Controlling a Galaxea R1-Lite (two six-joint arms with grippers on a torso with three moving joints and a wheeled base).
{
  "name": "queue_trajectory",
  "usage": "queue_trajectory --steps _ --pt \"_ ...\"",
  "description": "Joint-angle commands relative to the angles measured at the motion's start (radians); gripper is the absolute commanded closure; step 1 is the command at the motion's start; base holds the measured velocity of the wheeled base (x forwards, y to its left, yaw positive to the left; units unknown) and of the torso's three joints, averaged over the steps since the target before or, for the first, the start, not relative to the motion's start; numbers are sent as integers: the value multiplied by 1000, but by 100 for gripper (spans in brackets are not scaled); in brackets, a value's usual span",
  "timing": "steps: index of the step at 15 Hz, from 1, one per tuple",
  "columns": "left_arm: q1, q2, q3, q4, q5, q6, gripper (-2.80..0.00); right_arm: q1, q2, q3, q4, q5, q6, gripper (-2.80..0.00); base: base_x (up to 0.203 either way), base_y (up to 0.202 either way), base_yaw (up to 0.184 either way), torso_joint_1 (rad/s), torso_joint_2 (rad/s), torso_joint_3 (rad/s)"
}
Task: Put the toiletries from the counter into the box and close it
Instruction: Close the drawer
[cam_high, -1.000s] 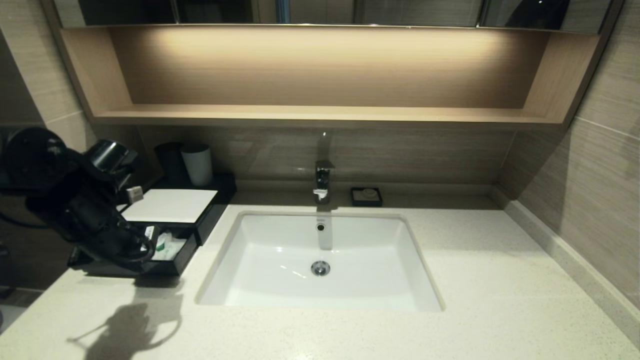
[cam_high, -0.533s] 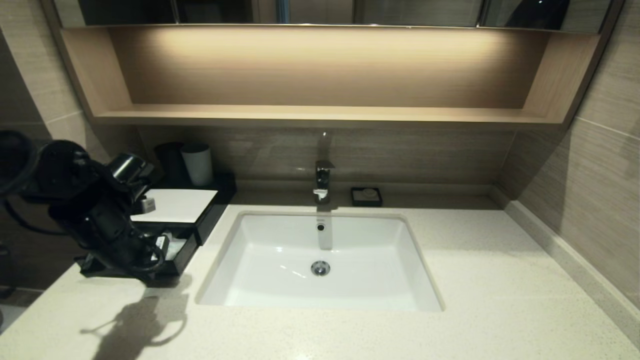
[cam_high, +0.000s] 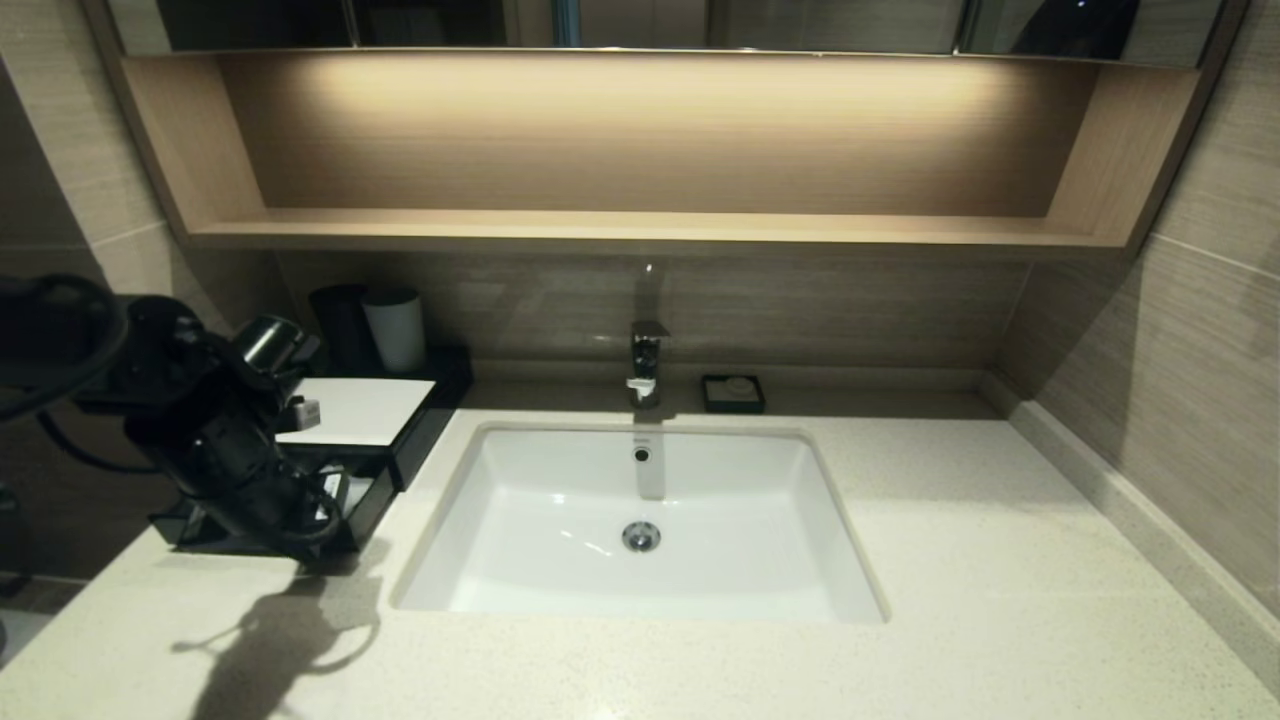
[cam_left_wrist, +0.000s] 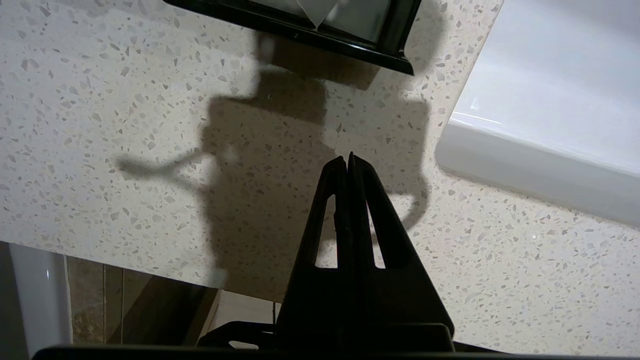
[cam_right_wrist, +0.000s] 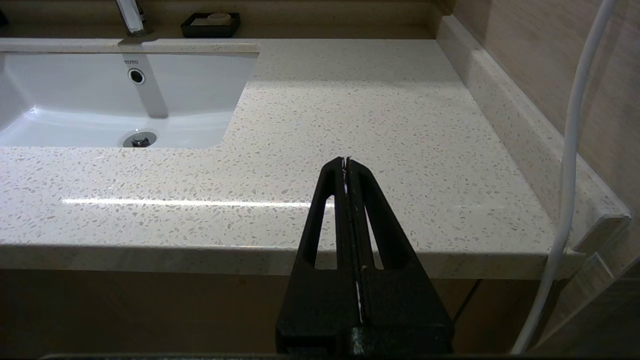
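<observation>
Left wrist view: closed left hand (cam_left_wrist: 347, 159) over bare counter (cam_left_wrist: 125, 125) near box (cam_left_wrist: 320, 37) edge

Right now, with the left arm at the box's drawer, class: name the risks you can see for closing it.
1. The left gripper, shut and empty, sits in front of the drawer; an off-centre push could skew the box instead of sliding the drawer shut.
2. A clear wrapper corner sticks up near the drawer's front wall and might catch as it closes.
3. The box stands near the sink; a hard shove could nudge it toward the rim.
</observation>
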Motion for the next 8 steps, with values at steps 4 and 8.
queue_trajectory --steps 4,8 --pt "6 37 -25 -4 2 -3 0 0 0 2 0 0 0 0 0 0 0 0 0 0" --pt "9 51 -26 -26 5 -3 0 0 0 1 0 0 0 0 0 0 0 0 0 0"
